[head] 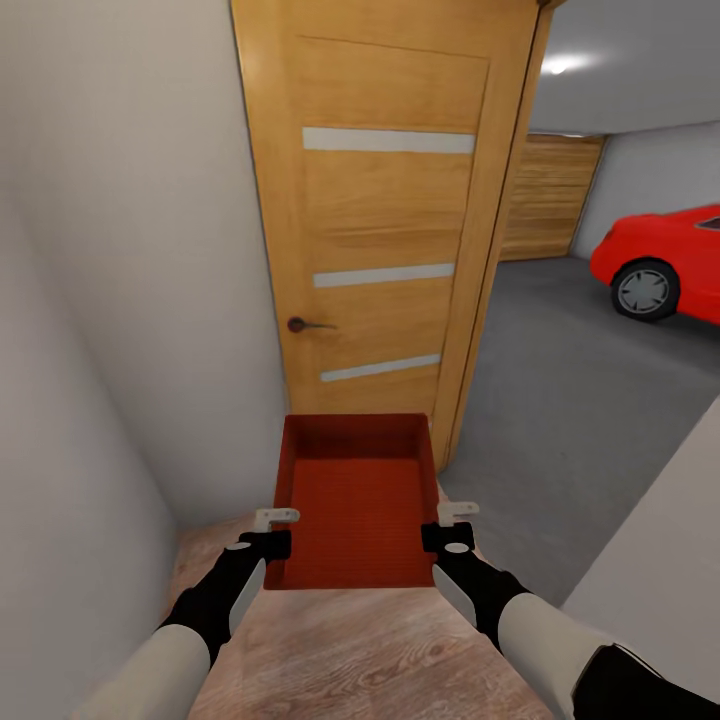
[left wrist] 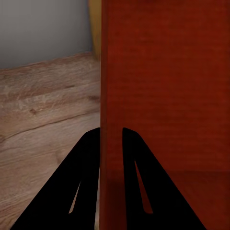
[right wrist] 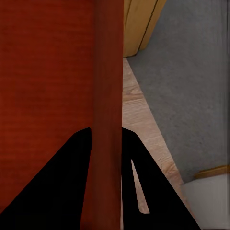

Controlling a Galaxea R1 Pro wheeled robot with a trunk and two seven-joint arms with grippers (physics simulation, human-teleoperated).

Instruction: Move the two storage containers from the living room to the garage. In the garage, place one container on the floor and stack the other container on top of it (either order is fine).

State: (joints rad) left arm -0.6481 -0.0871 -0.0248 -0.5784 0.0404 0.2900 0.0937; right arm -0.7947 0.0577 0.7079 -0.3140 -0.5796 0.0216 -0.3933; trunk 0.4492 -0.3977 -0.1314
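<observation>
- The robot is carrying one storage container (head: 352,500), an orange-red bin, out in front of its trunk, just short of an open wooden door (head: 385,220).
- The left tool (head: 268,532) is pinching the bin's left wall, one finger inside and one outside; the left wrist view is showing that wall (left wrist: 111,96) running between the fingers (left wrist: 86,158).
- The right tool (head: 452,525) is clamping the opposite wall (right wrist: 108,72) in the same way.
- The bin is hanging level above light wood plank flooring (head: 370,650), touching no surface.
- Past the doorway, the garage floor (head: 570,420) of dark grey concrete is lying ahead, with a red car (head: 665,262) and a plank door (head: 550,195) beyond.
- Judging by this, the first carry is nearing the garage; nothing is looking placed yet.
- Setting this bin down, fetching the second container and stacking are seemingly remaining.
</observation>
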